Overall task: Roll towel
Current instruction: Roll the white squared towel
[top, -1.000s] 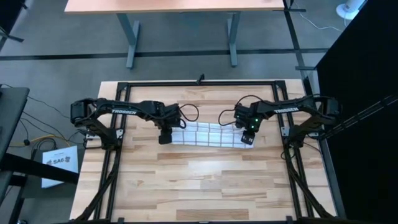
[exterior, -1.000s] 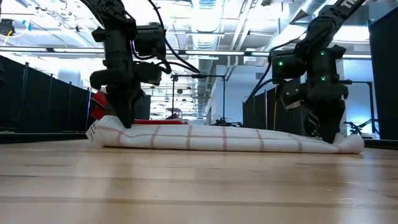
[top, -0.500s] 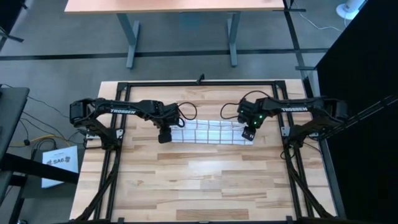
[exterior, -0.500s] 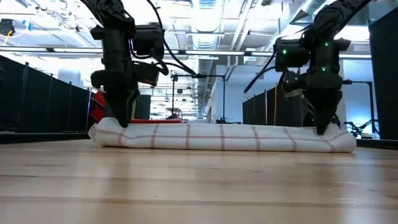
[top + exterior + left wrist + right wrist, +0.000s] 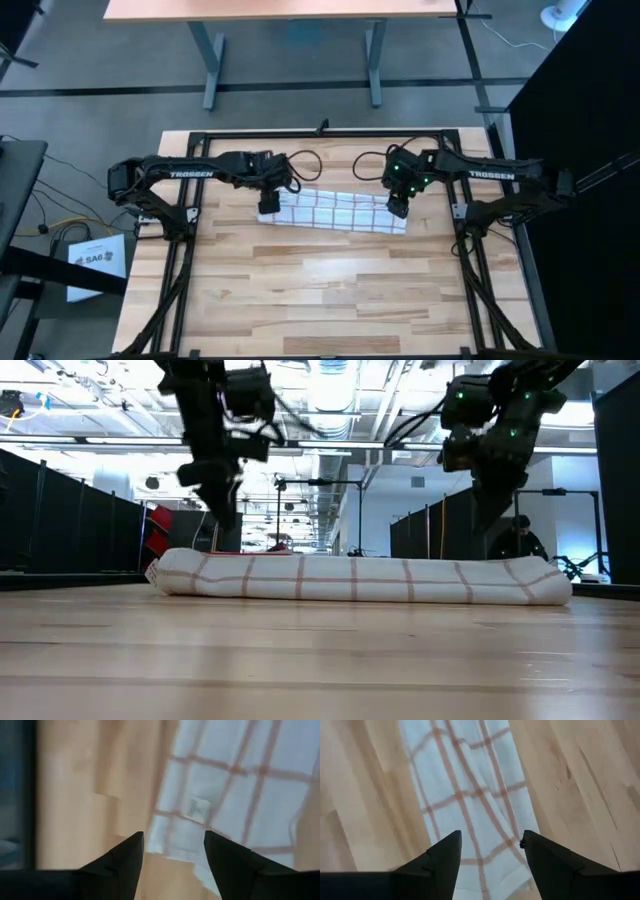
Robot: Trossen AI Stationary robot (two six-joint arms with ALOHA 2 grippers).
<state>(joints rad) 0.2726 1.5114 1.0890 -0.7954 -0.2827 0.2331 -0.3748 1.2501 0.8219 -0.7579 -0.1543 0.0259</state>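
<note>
High view is showing the towel (image 5: 335, 211) lying as a long roll across the upper middle of the wooden surface (image 5: 320, 300). Left gripper (image 5: 268, 204) and right gripper (image 5: 397, 204) are hovering over its ends, fingers spread, probably releasing the finished roll.

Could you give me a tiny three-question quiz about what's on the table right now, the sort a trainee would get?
1. True or false: the left gripper is clamped on the towel.
2. How does the towel lie on the table? A) spread out flat B) as a long roll C) hanging over the edge
3. Fill in: the right gripper hangs ___ one end of the towel.

Key
1. False. Its fingers are open and it is lifted clear of the cloth.
2. B. It is a long roll lying between the two arms.
3. Above. It is open too, and holds nothing.
</note>
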